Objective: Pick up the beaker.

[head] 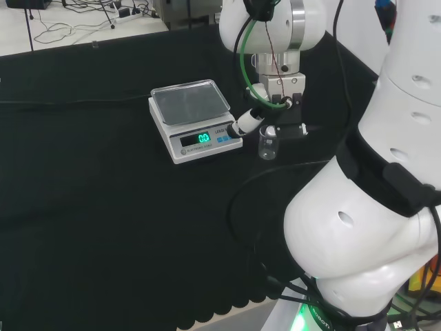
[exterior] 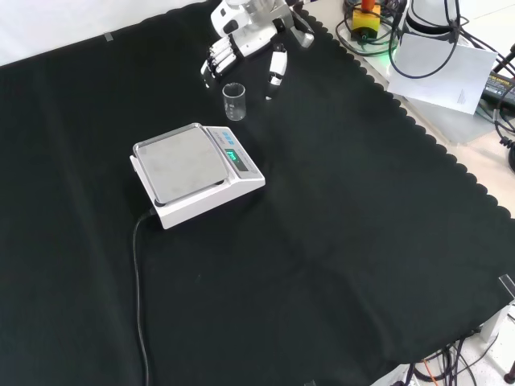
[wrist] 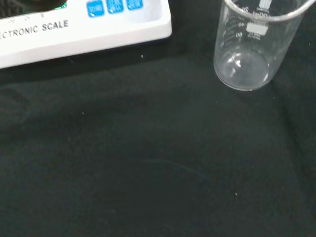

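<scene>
**Closing in on the beaker**

At the front view's top, our robot hand hangs with fingers spread, grasping nothing. The beaker stands upright just below, beside the scale on the surface. We should lower, straddle the glass, and curl evenly.

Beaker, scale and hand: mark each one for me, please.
beaker (exterior: 234, 102), front view, on its clear glass wall.
scale (exterior: 179, 163), front view, on its metal weighing pan.
hand (exterior: 219, 58), front view, on its straight fingers.
</scene>
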Controlling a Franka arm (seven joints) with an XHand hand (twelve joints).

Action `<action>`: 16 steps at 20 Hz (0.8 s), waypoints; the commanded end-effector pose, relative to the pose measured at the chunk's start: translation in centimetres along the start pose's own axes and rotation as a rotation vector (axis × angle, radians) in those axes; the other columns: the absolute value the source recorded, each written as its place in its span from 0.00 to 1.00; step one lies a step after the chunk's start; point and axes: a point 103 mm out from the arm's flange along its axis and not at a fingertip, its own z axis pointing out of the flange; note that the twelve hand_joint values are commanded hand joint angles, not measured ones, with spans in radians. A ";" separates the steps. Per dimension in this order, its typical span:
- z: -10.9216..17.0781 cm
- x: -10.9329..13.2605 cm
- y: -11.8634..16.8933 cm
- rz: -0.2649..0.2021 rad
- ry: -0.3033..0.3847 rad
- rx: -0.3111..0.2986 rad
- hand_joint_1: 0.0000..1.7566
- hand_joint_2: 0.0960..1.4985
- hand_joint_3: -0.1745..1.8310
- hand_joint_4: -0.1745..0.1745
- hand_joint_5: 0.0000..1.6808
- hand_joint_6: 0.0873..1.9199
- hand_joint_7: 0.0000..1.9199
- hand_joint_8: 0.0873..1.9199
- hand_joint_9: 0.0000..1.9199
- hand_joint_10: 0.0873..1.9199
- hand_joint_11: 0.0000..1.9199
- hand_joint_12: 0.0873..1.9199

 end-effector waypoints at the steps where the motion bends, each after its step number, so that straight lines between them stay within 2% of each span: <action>1: 1.5 -1.9 1.1 0.063 -0.001 0.089 0.36 0.45 0.21 0.45 0.10 0.00 0.00 0.12 0.00 0.14 0.00 0.49; 10: 4.0 -4.0 2.9 0.083 0.084 0.120 0.36 0.46 0.19 0.45 0.12 0.00 0.00 0.15 0.00 0.19 0.00 0.57; 16: 5.2 -4.8 3.6 0.078 0.107 0.106 0.42 0.48 0.19 0.43 0.20 0.00 0.00 0.22 0.00 0.35 0.00 0.70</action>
